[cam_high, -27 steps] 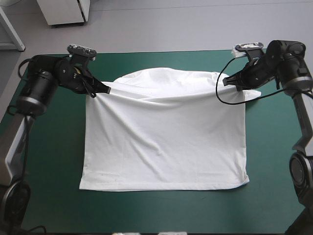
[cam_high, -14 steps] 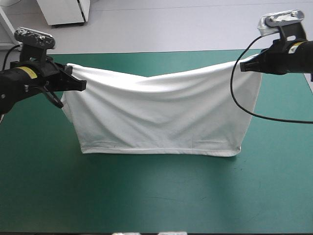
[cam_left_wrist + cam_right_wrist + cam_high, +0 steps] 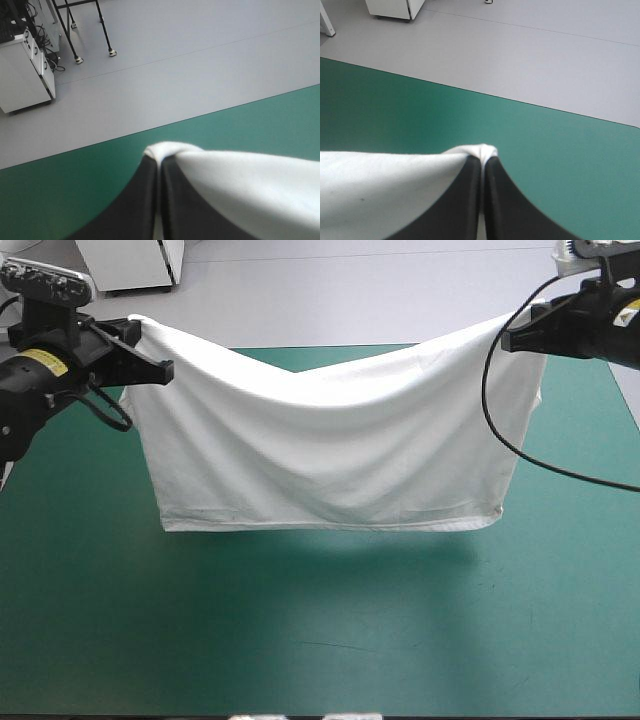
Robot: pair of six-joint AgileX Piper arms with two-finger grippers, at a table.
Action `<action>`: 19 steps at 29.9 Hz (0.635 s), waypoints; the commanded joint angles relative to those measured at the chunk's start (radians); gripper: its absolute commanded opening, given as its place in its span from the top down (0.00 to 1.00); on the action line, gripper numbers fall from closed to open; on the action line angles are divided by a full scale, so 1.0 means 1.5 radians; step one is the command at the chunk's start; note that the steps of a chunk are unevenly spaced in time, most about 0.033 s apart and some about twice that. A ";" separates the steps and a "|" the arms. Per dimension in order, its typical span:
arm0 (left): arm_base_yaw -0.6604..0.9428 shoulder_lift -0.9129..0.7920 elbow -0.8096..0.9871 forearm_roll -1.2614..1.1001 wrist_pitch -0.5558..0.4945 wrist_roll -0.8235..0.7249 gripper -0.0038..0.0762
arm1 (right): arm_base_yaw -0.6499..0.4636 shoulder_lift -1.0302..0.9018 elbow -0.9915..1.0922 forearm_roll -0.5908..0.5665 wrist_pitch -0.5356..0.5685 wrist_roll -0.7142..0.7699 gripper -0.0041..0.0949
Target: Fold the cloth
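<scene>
T-shirt (image 3: 330, 455) is lifted, hanging as one wide white sheet between both arms, over the far half of the table (image 3: 300, 640) (teal-green cover). Left gripper (image 3: 160, 368) has the upper corner toward the table's left edge, right gripper (image 3: 508, 340) the upper corner toward the right edge. Both wrist views: black fingers (image 3: 135, 200) pressed together in one arch, a nub of white cloth at the tips, so clamped on the fabric. Top edge sags mid-span. Bottom hem runs roughly parallel to the near edge, shadow on the cover beneath it; can't tell if it touches.
</scene>
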 commanded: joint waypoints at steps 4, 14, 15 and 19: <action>-0.001 0.085 -0.096 0.005 -0.115 -0.004 0.96 | -0.001 0.107 -0.122 0.006 -0.078 -0.007 0.98; -0.001 0.274 -0.334 0.032 -0.125 -0.004 0.96 | -0.057 0.278 -0.293 0.173 -0.137 -0.085 0.98; -0.001 0.287 -0.347 0.032 -0.124 -0.004 0.96 | -0.067 0.287 -0.296 0.187 -0.140 -0.088 0.98; -0.001 0.326 -0.362 0.032 -0.106 -0.010 0.96 | -0.095 0.308 -0.297 0.198 -0.134 -0.097 0.98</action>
